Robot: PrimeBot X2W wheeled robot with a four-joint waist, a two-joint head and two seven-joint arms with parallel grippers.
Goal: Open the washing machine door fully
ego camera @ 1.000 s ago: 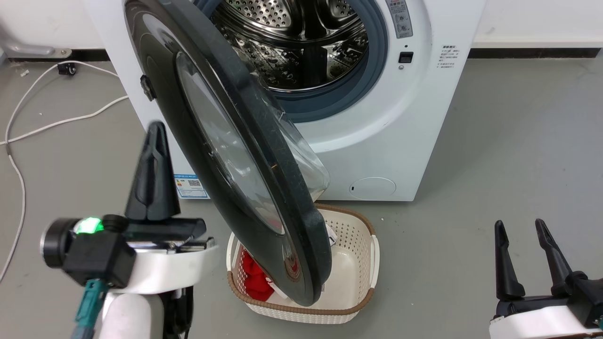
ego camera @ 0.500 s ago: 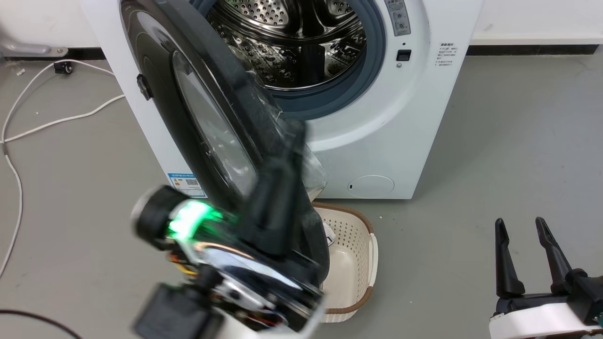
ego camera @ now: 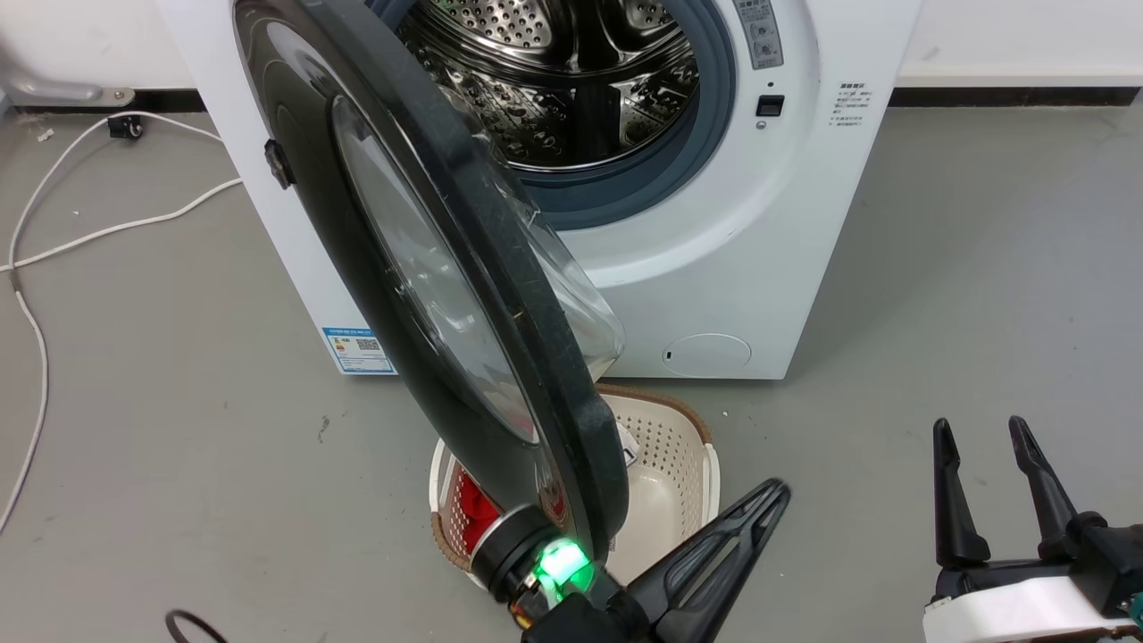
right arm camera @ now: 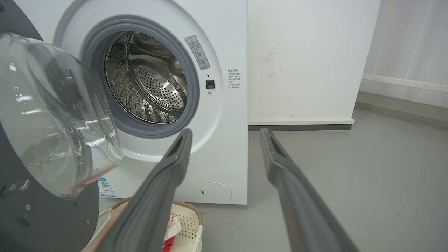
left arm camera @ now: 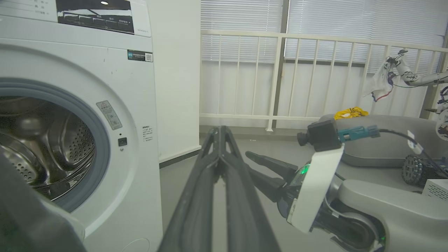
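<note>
Left gripper (ego camera: pixel 772 491) swung right, near washing machine door (ego camera: pixel 518 295) edge, fingers (ego camera: pixel 714 546) together.

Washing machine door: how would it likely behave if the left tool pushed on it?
The washing machine door looks stiff: thick black rim, so it should swing as one piece, not flex. Its glossy face may let the shut left tool slide. The bulging glass bowl suggests it's fairly heavy.

In the head view the washing machine door (ego camera: pixel 464 295) runs off the top edge and hides the left part of the basket (ego camera: pixel 705 446) and part of the red cloth (ego camera: pixel 471 513) in it. The left gripper (ego camera: pixel 768 496) is cut by the bottom edge. On the washer (ego camera: pixel 714 295) the print (ego camera: pixel 853 100) is too small to read
</note>
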